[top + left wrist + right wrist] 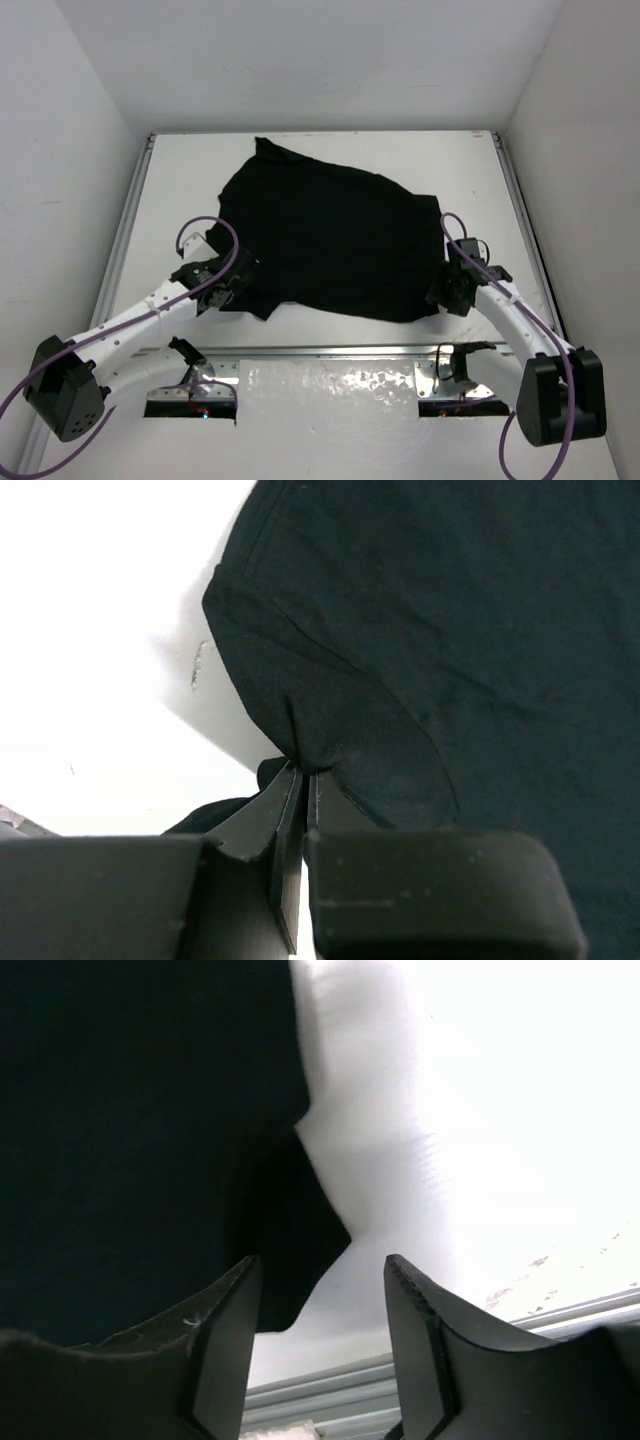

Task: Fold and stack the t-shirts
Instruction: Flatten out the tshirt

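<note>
The plain black t-shirt [330, 235] lies spread over the middle of the white table. My left gripper [236, 283] is at its near left corner, shut on a pinched fold of the cloth [305, 750]. The shirt fills the right part of the left wrist view [450, 630]. My right gripper [440, 290] is at the shirt's near right corner, open. In the right wrist view the shirt's corner [300, 1260] lies by the left finger [225, 1330], with the tip of the cloth between the open fingers.
A metal rail [330, 351] runs along the near edge of the table, also seen in the right wrist view [330, 1385]. White walls enclose the table on three sides. Purple cables loop from both arms.
</note>
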You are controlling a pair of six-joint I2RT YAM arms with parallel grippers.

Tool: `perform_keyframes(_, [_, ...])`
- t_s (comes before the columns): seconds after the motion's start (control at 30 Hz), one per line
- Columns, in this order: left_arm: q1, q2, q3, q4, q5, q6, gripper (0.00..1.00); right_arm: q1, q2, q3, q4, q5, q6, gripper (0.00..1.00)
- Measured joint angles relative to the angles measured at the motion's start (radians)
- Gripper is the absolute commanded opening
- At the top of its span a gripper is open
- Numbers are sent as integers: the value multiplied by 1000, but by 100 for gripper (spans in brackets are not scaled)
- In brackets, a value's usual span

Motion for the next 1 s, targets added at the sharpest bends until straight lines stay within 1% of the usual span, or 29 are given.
perform_keyframes(0.23, [1,18,4,26,5,30,1,0,32,-44,16,-1,19,50])
perform_keyframes(0.3, [1,25,4,31,7,42,1,0,56,-44,39,-9,21,45])
perform_keyframes(0.33, [1,26,4,33,8,45,1,0,78,-45,55,-18,21,41])
perform_keyframes(0.37, [2,26,4,35,9,48,1,0,100,-47,69,-27,21,22])
perform_keyframes(0.4, [2,25,4,37,10,49,1,0,119,-43,75,-27,14,8])
perform_keyframes(0.43, [2,24,4,39,11,50,1,-1,126,-42,91,-43,22,2])
perform_keyframes(0.63, [2,0,5,45,15,66,1,-1,79,-61,108,-69,34,0])
perform_keyframes(0.7, [3,-3,16,40,17,84,1,2,48,-56,83,-72,33,0])
perform_keyframes(0.77, [5,-3,60,16,21,108,1,16,12,-7,12,-63,32,0])
perform_keyframes(0.83, [6,-11,136,-8,24,136,0,31,-25,99,-77,-42,24,0])
perform_keyframes(0.9, [6,-27,245,-26,33,187,0,42,-65,272,-156,-6,3,0])
perform_keyframes(1.0, [6,-58,459,-16,75,307,0,42,-97,553,-241,45,-30,0])
